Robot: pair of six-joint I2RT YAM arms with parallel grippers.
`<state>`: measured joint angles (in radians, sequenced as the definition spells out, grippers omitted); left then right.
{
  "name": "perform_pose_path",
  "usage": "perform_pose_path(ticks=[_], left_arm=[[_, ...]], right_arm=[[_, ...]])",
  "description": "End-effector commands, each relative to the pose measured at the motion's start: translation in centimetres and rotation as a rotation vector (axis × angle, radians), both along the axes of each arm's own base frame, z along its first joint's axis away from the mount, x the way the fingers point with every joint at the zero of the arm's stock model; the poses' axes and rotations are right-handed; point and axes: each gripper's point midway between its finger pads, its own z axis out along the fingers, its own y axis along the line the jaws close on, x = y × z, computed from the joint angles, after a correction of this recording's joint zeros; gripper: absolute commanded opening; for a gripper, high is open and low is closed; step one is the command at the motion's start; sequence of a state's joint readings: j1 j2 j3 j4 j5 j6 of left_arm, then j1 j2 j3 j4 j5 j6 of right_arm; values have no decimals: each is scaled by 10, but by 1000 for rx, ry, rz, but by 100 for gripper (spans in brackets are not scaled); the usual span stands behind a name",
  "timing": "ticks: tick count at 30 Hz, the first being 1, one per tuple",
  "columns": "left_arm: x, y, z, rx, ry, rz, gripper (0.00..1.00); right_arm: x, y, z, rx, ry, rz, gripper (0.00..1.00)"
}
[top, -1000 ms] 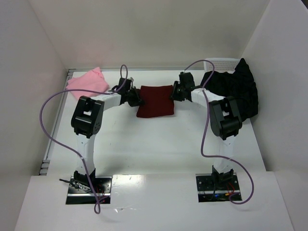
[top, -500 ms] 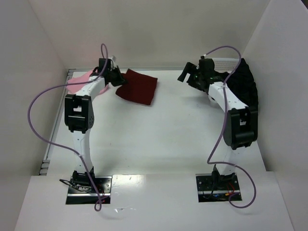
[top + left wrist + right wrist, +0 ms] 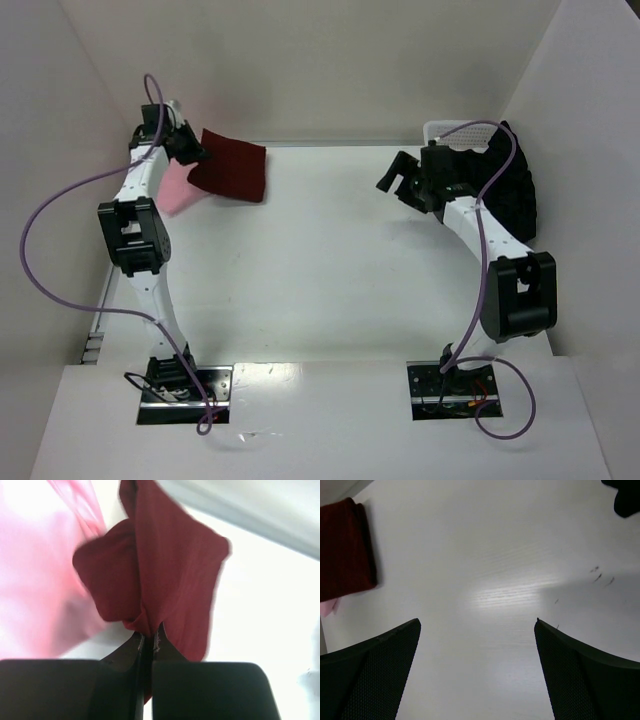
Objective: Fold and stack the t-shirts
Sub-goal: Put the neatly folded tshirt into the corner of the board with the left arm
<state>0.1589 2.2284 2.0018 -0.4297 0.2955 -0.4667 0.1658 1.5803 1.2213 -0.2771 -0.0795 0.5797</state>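
Observation:
The folded maroon t-shirt point(image 3: 230, 170) hangs at the back left, pinched at its left edge by my left gripper point(image 3: 192, 152), which is shut on it. In the left wrist view the maroon cloth point(image 3: 165, 580) bunches out from between the closed fingers, over the pink t-shirt point(image 3: 40, 580). The pink t-shirt point(image 3: 177, 190) lies partly under the maroon one by the left wall. My right gripper point(image 3: 392, 180) stands open over the bare table at the back right, holding nothing. The black t-shirt point(image 3: 505, 185) drapes over the basket behind it.
A white mesh basket point(image 3: 462, 133) stands in the back right corner, mostly covered by the black t-shirt. White walls close in the table on the left, back and right. The right wrist view shows bare table point(image 3: 485, 580) and the maroon t-shirt point(image 3: 345, 550) at far left.
My left gripper carried the maroon t-shirt from the table's middle back to the back left, over the pink one. My right gripper let go of it, opened and drew back right.

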Motion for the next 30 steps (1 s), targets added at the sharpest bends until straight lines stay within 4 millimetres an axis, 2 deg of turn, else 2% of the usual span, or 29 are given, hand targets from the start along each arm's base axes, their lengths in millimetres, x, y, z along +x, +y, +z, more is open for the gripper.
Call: perform_pose_path(ticks=[1,2,3,4,7,8,9,10,11,12,13,15,16,17,19,20,21,22,24,25,26,27,28,29,30], left_arm=[[16,33,63,36,-155,-13,0],[17,31,67,31,-158,-20,0],[20,41,68,32,-159,-6,0],[25,50,89,52,-206,1,0],[28,58,94,53,-203,11,0],[27,65,104,56,-212,24,0],[25,74,104,56,-206,39,0],[25,74,96,51,-185,39,0],[22,83,94,50,-176,54,0],[18,91,90,36,-158,77,0],[18,91,82,32,-147,77,0],[9,103,83,15,-144,116,0],[5,102,59,4,-107,117,0],[-1,109,51,-7,-92,148,0],[-11,122,50,-26,-107,194,0],[-17,128,41,-24,-91,213,0],[-28,129,18,-48,-40,231,0],[-33,138,9,-53,-24,250,0],[-41,141,-1,-67,-1,268,2],[-48,140,-8,-66,21,277,21],[-51,149,-6,-45,14,307,38],[-53,151,-10,-40,26,316,49],[-53,153,-4,-34,18,333,58],[-54,156,0,-18,11,349,76],[-54,156,0,-18,11,350,86]], right_arm=[[-12,-1,11,52,-22,-37,100],[-13,-1,12,62,-27,-43,100],[-18,-1,10,70,-28,-49,100],[-21,-2,9,70,-27,-49,100],[-25,-6,11,76,-31,-80,100],[-26,-6,17,79,-44,-80,100],[-28,-8,12,78,-34,-94,100],[-30,-8,15,79,-37,-94,100],[-31,-10,10,71,-28,-103,100],[-32,-10,15,80,-37,-108,100],[-34,-10,11,78,-28,-109,100],[-34,-10,11,87,-26,-115,100],[-35,-10,7,85,-17,-115,100],[-36,-10,10,87,-25,-115,100],[-36,-10,11,94,-24,-120,100],[-36,-10,11,94,-24,-120,100],[-36,-10,11,94,-24,-120,100],[-36,-10,11,94,-24,-120,100],[-37,-11,9,85,-17,-115,100],[-38,-11,9,85,-17,-115,100],[-36,-11,13,80,-29,-110,100],[-35,-9,9,83,-17,-102,100],[-35,-9,11,76,-19,-97,100],[-35,-9,11,76,-19,-97,100],[-35,-10,11,68,-20,-92,100]])
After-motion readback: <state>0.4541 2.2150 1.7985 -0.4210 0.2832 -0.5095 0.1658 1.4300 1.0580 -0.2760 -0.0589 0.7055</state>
